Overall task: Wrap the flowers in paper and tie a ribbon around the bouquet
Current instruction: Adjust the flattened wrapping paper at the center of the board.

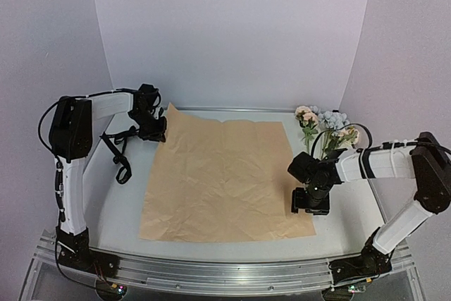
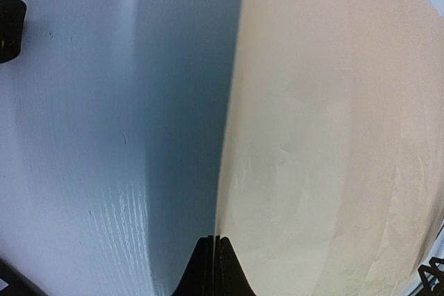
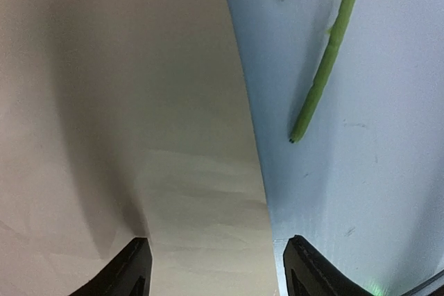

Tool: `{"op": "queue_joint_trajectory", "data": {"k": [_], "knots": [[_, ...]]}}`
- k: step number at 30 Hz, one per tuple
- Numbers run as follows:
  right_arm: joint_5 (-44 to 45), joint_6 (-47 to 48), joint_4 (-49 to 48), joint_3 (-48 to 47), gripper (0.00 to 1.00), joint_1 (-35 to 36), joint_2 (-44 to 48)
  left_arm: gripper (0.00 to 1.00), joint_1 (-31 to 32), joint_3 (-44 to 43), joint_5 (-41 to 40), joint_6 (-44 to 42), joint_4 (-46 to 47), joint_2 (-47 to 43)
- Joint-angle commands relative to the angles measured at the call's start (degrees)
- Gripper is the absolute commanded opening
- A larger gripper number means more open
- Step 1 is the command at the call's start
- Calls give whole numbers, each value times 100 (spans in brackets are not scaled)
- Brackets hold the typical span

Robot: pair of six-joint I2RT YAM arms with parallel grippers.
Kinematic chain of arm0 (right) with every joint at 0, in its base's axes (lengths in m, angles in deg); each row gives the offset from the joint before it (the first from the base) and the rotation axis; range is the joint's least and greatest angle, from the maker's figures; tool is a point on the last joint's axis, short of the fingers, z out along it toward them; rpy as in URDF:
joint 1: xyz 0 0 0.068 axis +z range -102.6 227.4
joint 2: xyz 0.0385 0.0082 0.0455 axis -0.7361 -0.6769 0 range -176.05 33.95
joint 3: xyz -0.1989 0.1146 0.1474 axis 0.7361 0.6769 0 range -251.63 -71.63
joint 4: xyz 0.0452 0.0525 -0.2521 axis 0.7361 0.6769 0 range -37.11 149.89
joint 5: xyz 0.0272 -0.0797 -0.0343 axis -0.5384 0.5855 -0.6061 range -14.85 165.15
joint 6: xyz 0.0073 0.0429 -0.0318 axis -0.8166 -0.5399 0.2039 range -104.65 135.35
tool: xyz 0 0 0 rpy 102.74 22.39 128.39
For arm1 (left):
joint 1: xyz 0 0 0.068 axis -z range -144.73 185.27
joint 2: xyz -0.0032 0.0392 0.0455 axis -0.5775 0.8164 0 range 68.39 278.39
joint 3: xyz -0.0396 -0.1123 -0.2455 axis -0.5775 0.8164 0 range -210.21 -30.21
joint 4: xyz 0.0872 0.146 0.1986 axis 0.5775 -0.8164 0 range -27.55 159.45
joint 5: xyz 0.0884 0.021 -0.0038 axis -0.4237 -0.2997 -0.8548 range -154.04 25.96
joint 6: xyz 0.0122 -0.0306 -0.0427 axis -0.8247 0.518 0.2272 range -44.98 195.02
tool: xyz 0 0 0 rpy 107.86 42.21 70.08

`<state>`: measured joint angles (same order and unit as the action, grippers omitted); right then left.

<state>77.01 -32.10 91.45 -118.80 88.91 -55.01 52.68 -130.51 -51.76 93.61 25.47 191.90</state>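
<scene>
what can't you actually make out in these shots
Top view: black strand left of the paper, too small to tell ribbon from cable.
Left wrist: whether the shut left gripper pinches the paper edge; its fingertips just show right at that edge.
Right wrist: flower heads lie beyond the top edge; only stems show.

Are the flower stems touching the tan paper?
Apart. Right wrist view shows bare table between the stem ends of the flowers and the paper.
</scene>
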Motion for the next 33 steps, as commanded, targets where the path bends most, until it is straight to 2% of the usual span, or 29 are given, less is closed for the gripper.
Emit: {"op": "queue_joint_trajectory", "data": {"k": [1,7,11,16,21,26,33], "knots": [[187,-454,-139,-17,61,545,-184,0,-35,-583,-78,-171,-162,242],[237,-890,-48,-178,52,1181,-481,0,-30,-1051,-26,-195,-209,495],[51,-973,5,-559,51,1571,-696,1,-31,-1546,-55,-301,-326,764],[-504,-741,21,-1793,51,1943,-1433,3,-29,-2338,300,-415,-53,1174],[-842,-456,167,-3249,51,1979,-2130,6,-13,-2927,889,-419,476,1665],[-681,-36,560,-3897,61,1726,-2023,7,9,-3417,1238,-384,751,2021],[-1230,589,348,-2517,86,499,-1088,13,16,-3580,1728,-388,1398,2069]]}}
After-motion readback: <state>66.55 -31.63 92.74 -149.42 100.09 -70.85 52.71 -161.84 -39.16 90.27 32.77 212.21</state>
